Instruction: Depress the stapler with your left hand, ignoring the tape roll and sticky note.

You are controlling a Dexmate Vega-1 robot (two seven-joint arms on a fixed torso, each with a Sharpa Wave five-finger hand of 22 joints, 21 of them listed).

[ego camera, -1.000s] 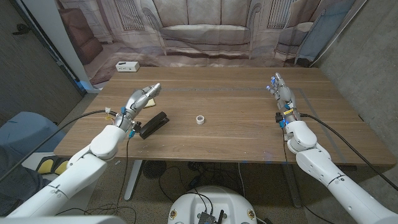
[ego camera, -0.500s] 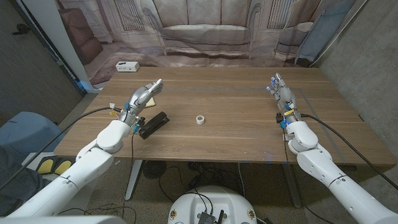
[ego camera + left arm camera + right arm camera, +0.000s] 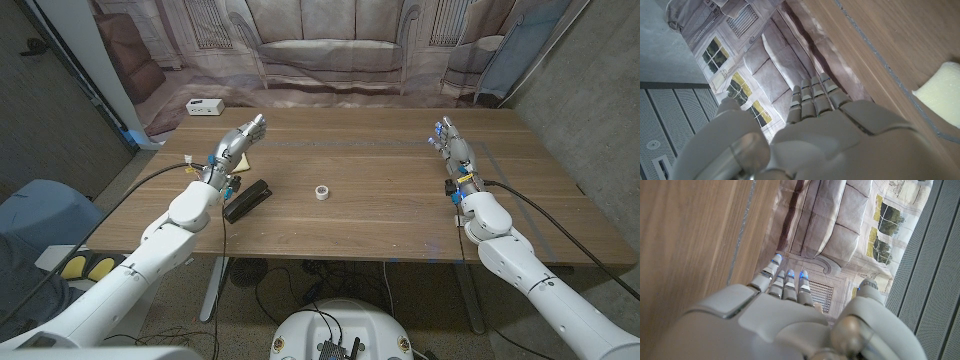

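Left hand [image 3: 234,145] hovers empty, fingers straight and together, just beyond the black stapler [image 3: 247,200] near the counter's [image 3: 380,210] left edge. It should draw back over the stapler, then press straight down. Right hand [image 3: 453,148] idle, fingers extended

Black stapler [image 3: 248,200] lies closed on the table's left.

White box [image 3: 204,106] — table's [image 3: 380,215] far corner
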